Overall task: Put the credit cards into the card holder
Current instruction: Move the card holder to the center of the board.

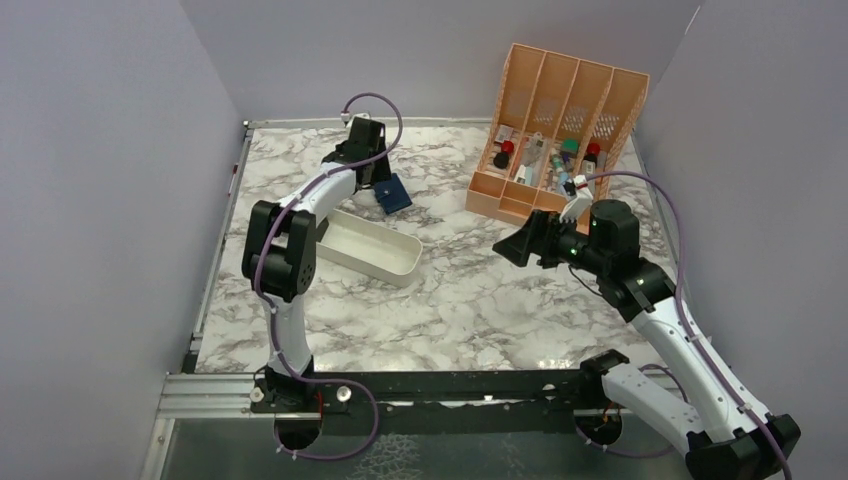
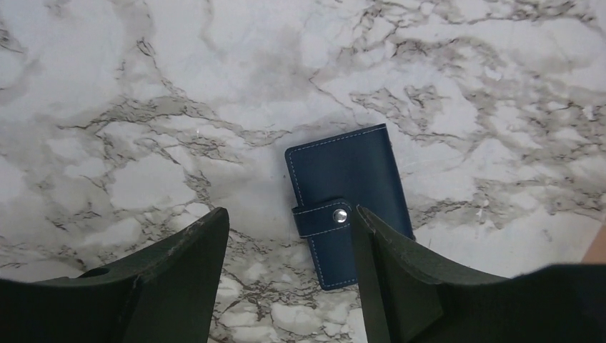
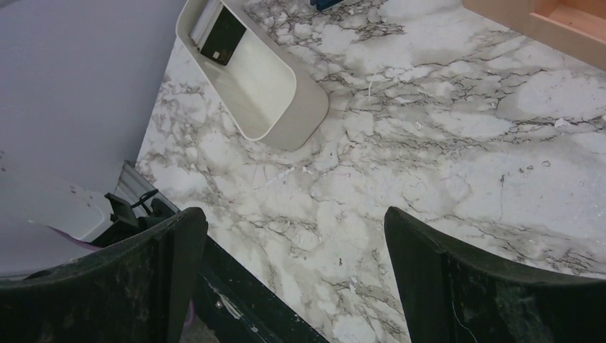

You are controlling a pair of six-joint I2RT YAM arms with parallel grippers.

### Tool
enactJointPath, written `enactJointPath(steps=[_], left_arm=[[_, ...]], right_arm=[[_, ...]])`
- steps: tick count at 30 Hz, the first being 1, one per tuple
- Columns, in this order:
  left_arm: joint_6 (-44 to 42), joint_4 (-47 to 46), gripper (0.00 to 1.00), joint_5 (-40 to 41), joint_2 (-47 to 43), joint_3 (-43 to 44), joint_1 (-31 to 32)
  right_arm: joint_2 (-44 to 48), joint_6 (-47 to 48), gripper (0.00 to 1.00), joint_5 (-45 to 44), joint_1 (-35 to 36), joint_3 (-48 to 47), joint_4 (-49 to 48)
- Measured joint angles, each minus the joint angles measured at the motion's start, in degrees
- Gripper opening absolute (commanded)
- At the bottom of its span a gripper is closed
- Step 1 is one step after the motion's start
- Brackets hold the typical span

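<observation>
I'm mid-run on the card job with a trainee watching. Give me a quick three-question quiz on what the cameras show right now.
1. True or false: the card holder lies shut, its snap tab fastened.
2. Where are the credit cards? A) in the white tray B) in the orange organizer C) inside the card holder
3. Which gripper hangs open over the card holder?
Key: 1 true; 2 A; 3 the left gripper.
</observation>
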State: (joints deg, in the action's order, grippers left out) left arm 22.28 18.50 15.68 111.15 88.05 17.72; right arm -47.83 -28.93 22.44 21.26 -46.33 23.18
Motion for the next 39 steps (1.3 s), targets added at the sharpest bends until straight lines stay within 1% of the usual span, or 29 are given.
enactJointPath(steps=[3, 11, 14, 15, 17, 18, 19, 20, 21, 28, 31, 34, 39], left_arm=[[0.0, 0.5, 0.67, -1.6, 4.1, 0.7, -0.3], [0.6, 0.2, 0.67, -3.6, 9.0, 1.6, -0.3], [0.6, -0.3, 0.65, -4.5, 10.7, 1.6, -0.3], [0.7, -0.6, 0.62, -5.0, 11.2, 1.8, -0.3], [0.7, -0.8, 0.52, -5.4, 11.8, 2.6, -0.3], [0.6, -1.0, 0.44, -5.9, 12.0, 2.9, -0.3], [0.7, -1.2, 0.33, -6.5, 12.3, 3.3, -0.3], [0.5, -1.5, 0.26, -7.2, 12.6, 3.5, -0.3], [0.3, -1.7, 0.23, -7.9, 12.9, 3.8, -0.3], [-0.8, -2.6, 0.20, -12.3, 13.6, 5.0, 0.5], [-1.6, -2.7, 0.17, -14.9, 13.6, 5.0, 1.7], [-2.2, -2.8, 0.12, -18.0, 13.6, 4.9, 4.3], [-2.5, -3.6, 0.08, -22.0, 13.4, 4.0, 8.1]], right_arm=[[0.6, 0.0, 0.99, 0.0, 0.0, 0.0, 0.0], [0.6, 0.0, 0.99, -0.1, 0.0, -0.2, 0.1], [0.4, 0.0, 0.99, -0.2, 0.0, -0.8, 0.1], [0.3, 0.0, 0.99, -0.2, 0.0, -1.1, 0.1], [0.3, 0.0, 0.99, -0.3, 0.0, -1.4, 0.1], [0.3, 0.0, 0.99, -0.3, 0.0, -1.4, 0.1], [0.3, 0.0, 0.99, -0.3, 0.0, -1.4, 0.2], [0.2, 0.0, 0.99, -0.3, 0.0, -1.4, 0.2], [0.2, 0.0, 0.99, -0.4, 0.0, -1.4, 0.4], [0.2, -0.3, 0.98, -0.7, 0.0, -1.4, 0.7], [0.2, -0.2, 0.98, -1.1, 0.0, -1.4, 1.0], [0.2, -0.2, 0.98, -2.8, 0.0, -1.4, 2.0], [0.4, -0.2, 0.98, -4.3, 0.0, -1.4, 3.3]])
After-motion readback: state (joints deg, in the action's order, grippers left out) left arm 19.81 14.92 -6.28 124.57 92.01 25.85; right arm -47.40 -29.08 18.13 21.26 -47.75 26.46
